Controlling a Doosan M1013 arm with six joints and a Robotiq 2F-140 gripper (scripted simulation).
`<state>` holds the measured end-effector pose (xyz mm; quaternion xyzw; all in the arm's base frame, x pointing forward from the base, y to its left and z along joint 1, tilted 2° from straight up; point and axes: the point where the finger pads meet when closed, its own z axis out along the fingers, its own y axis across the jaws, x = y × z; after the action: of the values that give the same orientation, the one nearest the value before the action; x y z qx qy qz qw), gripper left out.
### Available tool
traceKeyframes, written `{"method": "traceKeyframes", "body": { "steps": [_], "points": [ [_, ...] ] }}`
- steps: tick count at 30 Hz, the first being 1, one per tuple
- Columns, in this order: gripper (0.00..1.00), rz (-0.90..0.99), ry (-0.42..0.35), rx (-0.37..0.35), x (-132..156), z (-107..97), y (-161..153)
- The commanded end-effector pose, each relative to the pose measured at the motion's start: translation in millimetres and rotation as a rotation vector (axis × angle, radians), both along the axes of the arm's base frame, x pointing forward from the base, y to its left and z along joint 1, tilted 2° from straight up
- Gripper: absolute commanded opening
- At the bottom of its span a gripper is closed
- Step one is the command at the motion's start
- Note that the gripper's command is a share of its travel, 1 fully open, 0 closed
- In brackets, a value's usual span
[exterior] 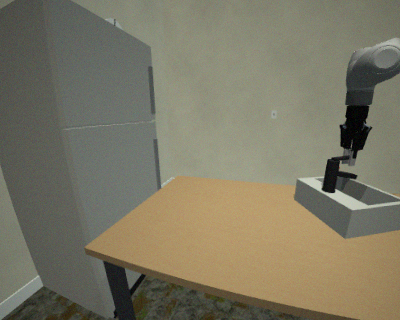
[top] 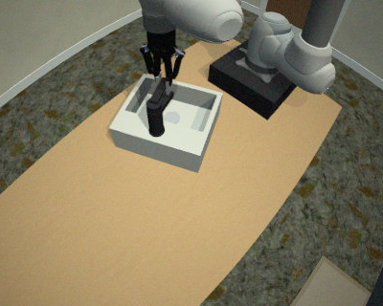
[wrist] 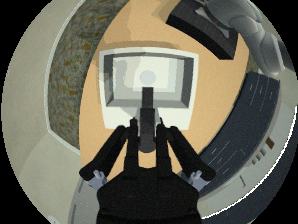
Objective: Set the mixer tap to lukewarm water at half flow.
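A black mixer tap (top: 156, 119) (exterior: 329, 177) stands at the rim of a white sink basin (top: 140, 141) (exterior: 337, 209) (wrist: 107, 95) on the table. Its lever (top: 159, 92) (exterior: 338, 159) (wrist: 148, 104) reaches from the tap's top out over the basin, along the spout (exterior: 348, 175). It looks roughly level in the exterior view. My gripper (top: 164, 79) (exterior: 351, 159) (wrist: 147, 112) comes down from above and is shut on the lever's outer end, one finger on each side. I cannot make out any red or blue dot.
The basin sits on a wooden table (top: 155, 215) (exterior: 227, 235). The arm's black base block (top: 248, 83) stands just behind the basin. A tall grey fridge (exterior: 87, 150) stands beside the table's far end. Patterned floor (top: 351, 191) surrounds the table.
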<state>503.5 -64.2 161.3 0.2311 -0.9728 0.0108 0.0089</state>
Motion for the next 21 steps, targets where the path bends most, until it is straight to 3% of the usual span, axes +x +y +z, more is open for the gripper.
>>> {"method": "traceKeyframes", "body": {
  "steps": [1,7,21],
  "points": [
    [0.0,0.0,0.0,0.0,1,2,0],
    [0.0,0.0,0.0,0.0,4,12,2],
    [0.0,0.0,0.0,0.0,4,12,2]
  ]
}}
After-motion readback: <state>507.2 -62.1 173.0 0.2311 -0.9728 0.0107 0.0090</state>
